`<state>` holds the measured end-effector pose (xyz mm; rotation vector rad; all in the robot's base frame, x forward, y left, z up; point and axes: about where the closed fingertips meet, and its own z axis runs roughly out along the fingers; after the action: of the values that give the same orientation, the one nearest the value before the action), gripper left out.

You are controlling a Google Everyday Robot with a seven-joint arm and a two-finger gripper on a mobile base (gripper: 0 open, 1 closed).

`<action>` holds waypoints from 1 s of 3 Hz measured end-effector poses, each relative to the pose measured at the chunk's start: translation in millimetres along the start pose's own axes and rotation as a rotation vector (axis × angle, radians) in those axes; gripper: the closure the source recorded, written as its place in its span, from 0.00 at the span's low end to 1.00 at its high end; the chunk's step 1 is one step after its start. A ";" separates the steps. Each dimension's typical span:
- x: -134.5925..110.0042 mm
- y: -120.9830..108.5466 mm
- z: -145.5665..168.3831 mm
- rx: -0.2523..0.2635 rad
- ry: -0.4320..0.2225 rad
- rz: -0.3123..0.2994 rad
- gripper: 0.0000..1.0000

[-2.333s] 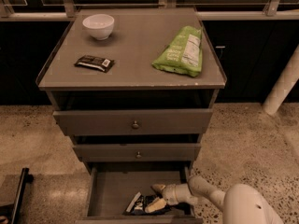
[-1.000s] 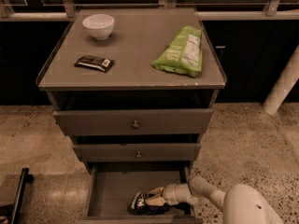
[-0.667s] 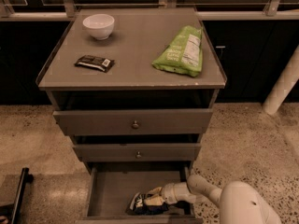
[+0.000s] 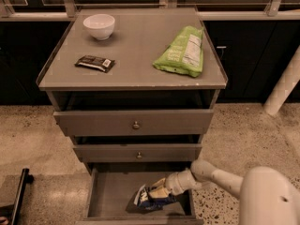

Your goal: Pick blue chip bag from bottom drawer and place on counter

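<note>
The blue chip bag [image 4: 151, 197] is held just above the floor of the open bottom drawer [image 4: 108, 195], right of its middle, white end to the left. My gripper [image 4: 159, 190] reaches in from the right on a white arm, down inside the drawer and right at the bag's upper right side. The counter [image 4: 131, 55] is the grey top of the cabinet, above.
On the counter stand a white bowl [image 4: 99, 26] at the back left, a dark brown bar wrapper [image 4: 94, 63] at the left and a light-green bag [image 4: 183, 51] at the right. The two upper drawers [image 4: 136, 124] with round knobs are shut. A white post [image 4: 283, 88] stands at the right.
The gripper has risen a little within the drawer and now holds the blue bag. The bag has turned a little. Nothing on the counter has moved.
</note>
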<state>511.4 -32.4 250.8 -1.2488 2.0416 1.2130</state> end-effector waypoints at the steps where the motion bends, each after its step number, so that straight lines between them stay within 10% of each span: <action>1: -38.9 7.3 -64.0 0.186 0.014 -0.043 1.00; 2: -82.5 36.9 -106.2 0.307 0.045 -0.098 1.00; 3: -95.3 69.7 -114.8 0.296 0.097 -0.143 1.00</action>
<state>504.1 -71.9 410.4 -1.3028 2.0677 0.7664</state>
